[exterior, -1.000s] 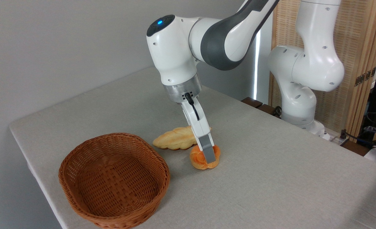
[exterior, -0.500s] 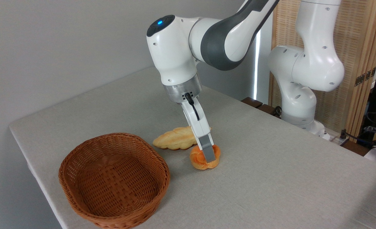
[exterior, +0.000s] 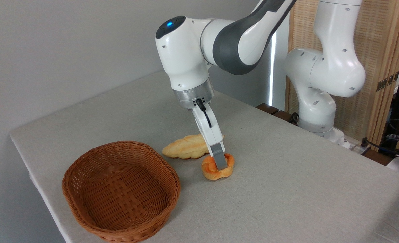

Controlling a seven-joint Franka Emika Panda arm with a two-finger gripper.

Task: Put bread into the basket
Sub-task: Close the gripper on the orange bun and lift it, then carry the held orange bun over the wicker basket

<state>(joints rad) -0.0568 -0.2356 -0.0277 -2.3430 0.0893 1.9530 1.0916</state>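
The gripper (exterior: 220, 163) is down on the bread (exterior: 217, 168), its jaws narrowed around the bun's knotted top, so the grasp is the step in hand. The bun sits on the table (exterior: 287, 189), right of the basket (exterior: 120, 190). Next comes an opening of the jaws.

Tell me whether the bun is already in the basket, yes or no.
No, the bun sits on the table right of the empty basket, with the gripper at it.
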